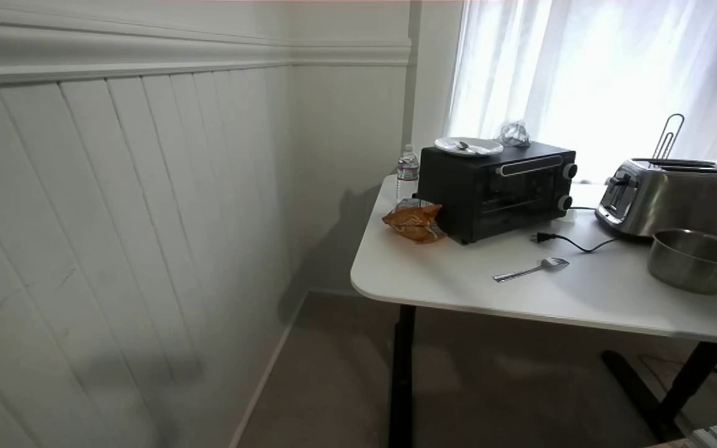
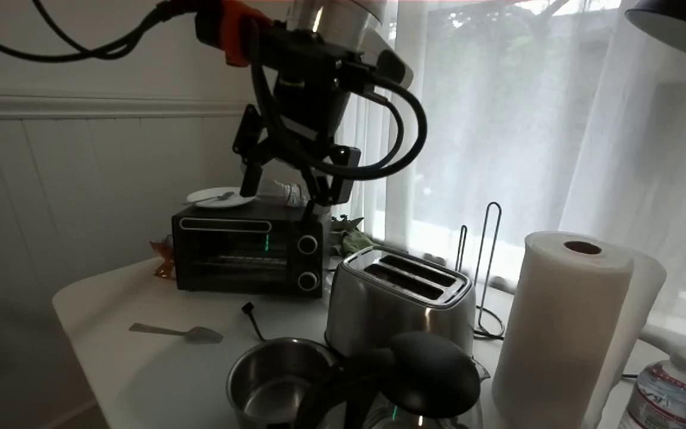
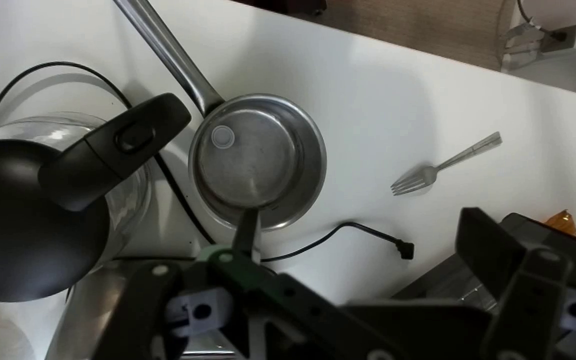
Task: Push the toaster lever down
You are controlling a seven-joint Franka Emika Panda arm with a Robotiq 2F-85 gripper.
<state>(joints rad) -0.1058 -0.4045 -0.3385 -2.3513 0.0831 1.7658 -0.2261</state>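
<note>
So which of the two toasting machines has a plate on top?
The black, box-shaped oven: a white plate rests on its top. The silver toaster carries no plate; its two slots lie uncovered.

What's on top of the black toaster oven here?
On the toaster oven sit a white plate holding a utensil and, beside it, a crumpled, clear-looking item. Whatever lies under the plate is hidden, and what the crumpled item is can't be made out.

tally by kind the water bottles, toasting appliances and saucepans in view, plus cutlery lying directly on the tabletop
Water bottles: 2
Toaster: 1
Toaster oven: 1
Saucepan: 1
Fork: 1
Total: 6
</note>
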